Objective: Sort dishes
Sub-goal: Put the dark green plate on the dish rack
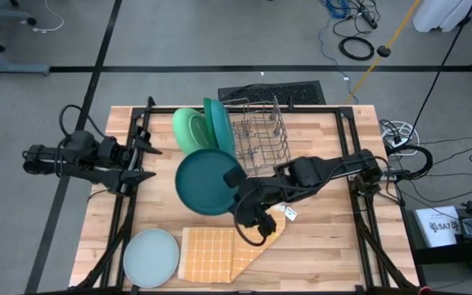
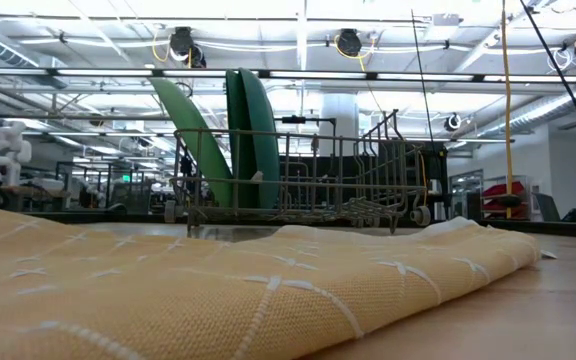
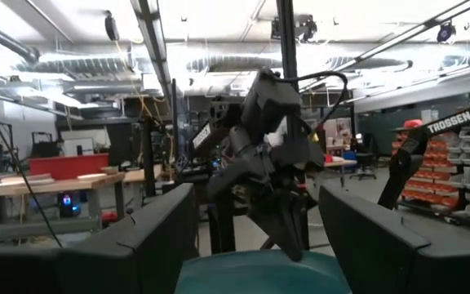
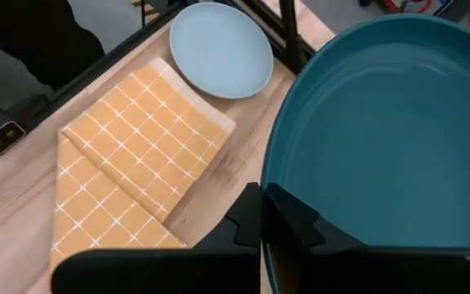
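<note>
My right gripper (image 1: 238, 187) (image 4: 263, 214) is shut on a dark teal plate (image 1: 206, 182) (image 4: 382, 139), held above the table's middle. My left gripper (image 1: 147, 161) stands open at the table's left, clear of everything. Its wrist view looks between its fingers at the teal plate's edge (image 3: 259, 276) and the right arm beyond. A light green plate (image 1: 187, 129) (image 2: 190, 135) and a deep green plate (image 1: 218, 121) (image 2: 253, 130) stand on edge in the left end of the grey wire rack (image 1: 262, 135) (image 2: 298, 190). A pale blue plate (image 1: 151, 256) (image 4: 221, 47) lies flat at the near left. My right gripper pinches the teal plate's rim (image 4: 274, 175) on the side toward the table's right, between its two shut fingers. The fingers come from the table's right, slanting downward. The plate is lifted clear of the table, its hollow face up, roughly level.
An orange checked cloth (image 1: 220, 250) (image 4: 129, 163) (image 2: 218, 280) lies folded on the wood near the front edge, beside the pale blue plate. Black frame rails (image 1: 121, 213) run along the table's left and right sides. The rack's right part holds no plates.
</note>
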